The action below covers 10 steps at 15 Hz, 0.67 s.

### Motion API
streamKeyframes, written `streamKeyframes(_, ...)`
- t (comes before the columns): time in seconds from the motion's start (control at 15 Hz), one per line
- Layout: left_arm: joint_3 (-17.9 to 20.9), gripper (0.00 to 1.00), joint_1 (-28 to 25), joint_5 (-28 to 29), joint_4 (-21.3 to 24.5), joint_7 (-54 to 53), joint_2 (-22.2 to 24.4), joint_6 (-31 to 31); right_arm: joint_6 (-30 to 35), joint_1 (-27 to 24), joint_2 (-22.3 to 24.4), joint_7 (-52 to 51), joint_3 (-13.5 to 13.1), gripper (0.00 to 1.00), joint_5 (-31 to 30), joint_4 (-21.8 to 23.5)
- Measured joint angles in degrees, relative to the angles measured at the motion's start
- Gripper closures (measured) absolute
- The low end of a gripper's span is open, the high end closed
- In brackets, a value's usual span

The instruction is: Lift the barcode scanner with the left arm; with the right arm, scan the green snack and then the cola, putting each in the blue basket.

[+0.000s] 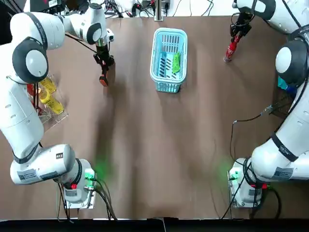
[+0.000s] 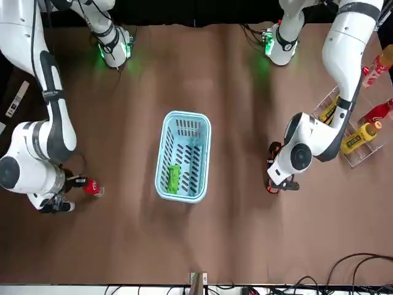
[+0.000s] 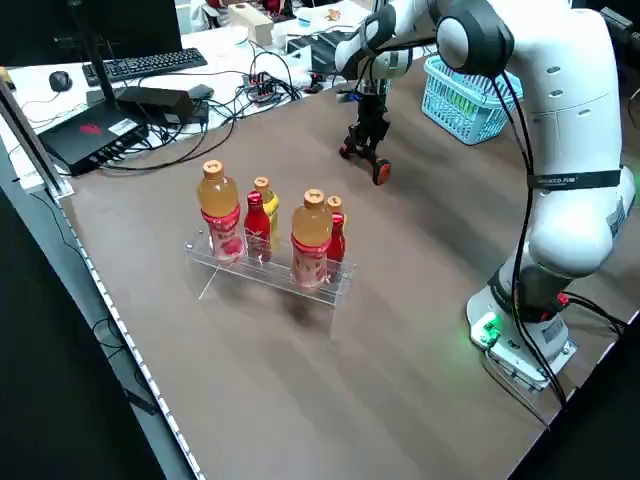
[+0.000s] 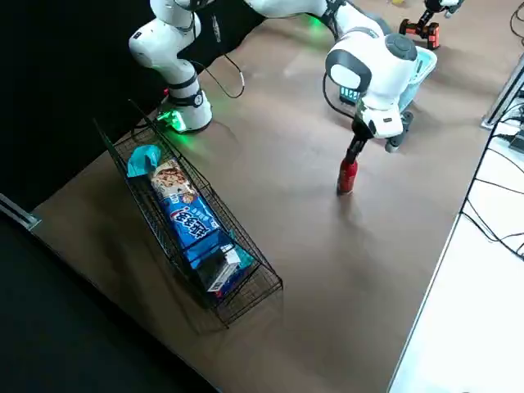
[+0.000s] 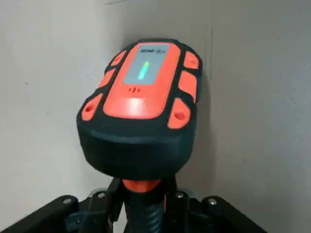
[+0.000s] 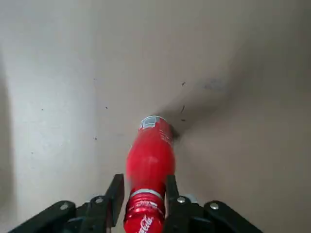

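Clamping slim red cola (image 6: 150, 153), right pincer (image 6: 144, 187), left pincer (image 5: 143, 206) holding orange-black scanner (image 5: 141, 111)

A clear rack (image 3: 262, 272) stands near the brown bench's (image 1: 159, 145) left edge, holding orange-capped yellow drink bottles (image 3: 311, 235) and smaller red bottles (image 3: 257, 222), all upright. By the right edge, a black wire basket (image 4: 260, 288) holds a blue snack packet (image 4: 192, 225). On a desk beyond the bench lie a keyboard (image 3: 150, 64) and a mouse (image 3: 62, 80).
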State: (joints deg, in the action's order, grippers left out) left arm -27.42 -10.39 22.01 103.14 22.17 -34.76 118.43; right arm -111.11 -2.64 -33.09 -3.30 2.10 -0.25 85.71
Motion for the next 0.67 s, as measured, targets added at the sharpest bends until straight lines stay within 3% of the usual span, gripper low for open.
streamKeyframes(0.27, -0.23, 0.63, -0.14, 0.0, -0.79, 0.01, 0.15, 0.12, -0.03, 0.0, 0.14, -0.11, 0.01, 0.68, -0.09, -0.07)
streamKeyframes(0.33, -1.9, 0.63, -0.71, -1.0, -2.06, 0.05, 1.35, -0.3, 0.1, 0.04, 0.16, -0.11, 0.08, 0.68, -0.09, -0.07)
streamKeyframes(0.67, -10.02, 0.63, -5.36, -16.29, -2.75, 0.45, 9.23, -4.1, 7.06, 0.47, 2.52, -0.38, 2.11, 0.68, 0.1, -0.84)
